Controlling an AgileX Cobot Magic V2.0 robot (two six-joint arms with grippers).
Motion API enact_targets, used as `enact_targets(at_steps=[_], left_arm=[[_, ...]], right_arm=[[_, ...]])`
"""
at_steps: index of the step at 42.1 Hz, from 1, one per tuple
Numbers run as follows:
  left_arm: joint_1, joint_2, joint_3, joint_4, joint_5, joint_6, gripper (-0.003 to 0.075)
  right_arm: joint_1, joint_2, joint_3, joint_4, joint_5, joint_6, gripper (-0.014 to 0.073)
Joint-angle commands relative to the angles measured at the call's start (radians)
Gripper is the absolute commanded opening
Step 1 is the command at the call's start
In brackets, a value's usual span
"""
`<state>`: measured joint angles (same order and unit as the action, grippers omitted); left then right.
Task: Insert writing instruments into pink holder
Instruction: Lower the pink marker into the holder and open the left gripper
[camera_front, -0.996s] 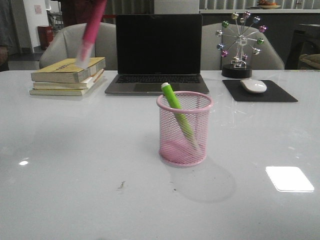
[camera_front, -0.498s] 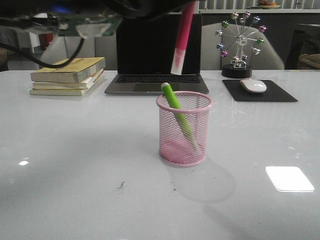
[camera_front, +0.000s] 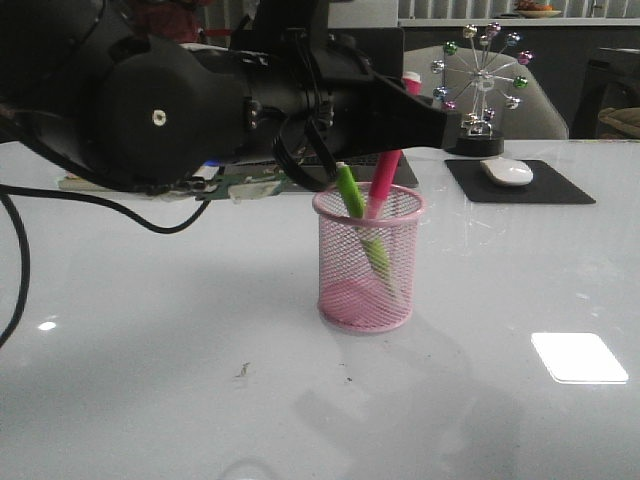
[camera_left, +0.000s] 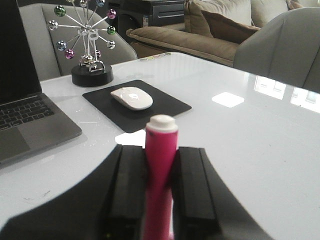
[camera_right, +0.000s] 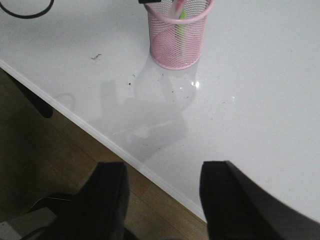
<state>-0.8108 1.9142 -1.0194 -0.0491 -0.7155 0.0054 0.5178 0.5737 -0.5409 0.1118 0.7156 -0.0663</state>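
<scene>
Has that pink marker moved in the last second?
Yes. The pink marker was up over the books at the left; it has travelled right and down, and its lower end now sits inside the pink cup beside the green marker, still clamped in the left fingers.

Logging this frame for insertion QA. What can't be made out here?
- Pink marker tip depth: front view, blurred behind the cup mesh.
- Left gripper fingertips: wrist view, cut off by the frame edge.
- Books: front view, hidden behind the left arm.
- Cup rim: right wrist view, cut off by the frame edge.
</scene>
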Motion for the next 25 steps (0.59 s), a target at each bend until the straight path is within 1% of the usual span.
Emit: enact_targets(at_steps=[1,9,12,14,20,24,25], left_arm=[[-0.006,-0.041,-0.031,-0.007,-0.094,-0.005,0.0160],[-0.006,-0.041,-0.031,-0.007,-0.099,-0.005,0.0373],[-0.006,-0.041,-0.031,-0.007,-0.099,-0.005,0.0420],[-0.006,-0.041,-0.031,-0.007,-0.099,-0.005,0.0430],[-0.006,-0.065,-0.031,-0.007,-0.076,-0.005,0.0426],[-0.006,-0.123,-0.031,-0.002,0.026,-0.005,0.0426],[-0.006,-0.148,-0.031,-0.002,0.076,-0.005,0.0426]], right_arm=[[-0.005,0.000,-0.023,0.000,-0.067,-0.005,0.0447],[-0.005,0.000,-0.023,0.000,-0.067,-0.005,0.0447],[-0.005,0.000,-0.023,0.000,-0.067,-0.005,0.0447],[-0.005,0.000,-0.023,0.000,-0.067,-0.005,0.0447],[-0.005,0.000,-0.023,0.000,-0.067,-0.005,0.0447],[-0.005,0.000,-0.023,0.000,-0.067,-0.005,0.0447],[-0.005,0.000,-0.023,0.000,-0.067,-0.005,0.0447]])
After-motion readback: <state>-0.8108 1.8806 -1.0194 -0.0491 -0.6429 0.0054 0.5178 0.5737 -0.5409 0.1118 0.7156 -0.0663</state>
